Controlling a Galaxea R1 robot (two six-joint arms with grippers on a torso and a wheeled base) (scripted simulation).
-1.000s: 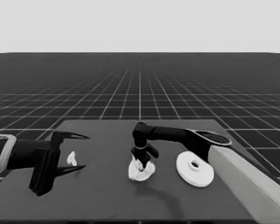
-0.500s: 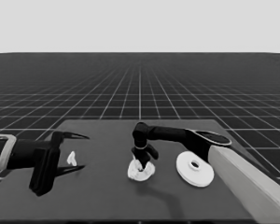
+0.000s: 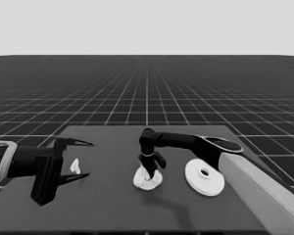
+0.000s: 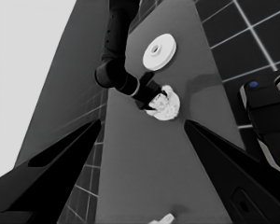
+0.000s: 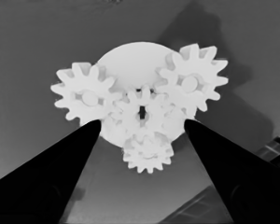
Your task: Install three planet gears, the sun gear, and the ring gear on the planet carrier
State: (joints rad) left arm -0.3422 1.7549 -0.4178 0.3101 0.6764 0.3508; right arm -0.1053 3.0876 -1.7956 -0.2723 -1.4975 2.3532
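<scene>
The smaller round part (image 3: 148, 181) lies mid-table with three planet gears on it: one (image 5: 87, 97), another (image 5: 192, 84) and a third (image 5: 147, 151). A fourth small gear (image 5: 142, 111) sits at their centre, meshed with them. My right gripper (image 3: 151, 172) hangs straight over this cluster and is open, with its fingertips (image 5: 91, 128) to either side of the centre gear and holding nothing. The larger round part (image 3: 204, 176) lies flat to the right of the cluster, and it also shows in the left wrist view (image 4: 159, 50). My left gripper (image 3: 89, 159) waits open over the table's left end.
A thin white piece (image 3: 75, 166) lies on the table between the left gripper's fingers, not held. The right arm's pale grey part (image 3: 264, 191) crosses the lower right corner. Dark machinery with blue lights (image 4: 266, 121) stands past the table's edge.
</scene>
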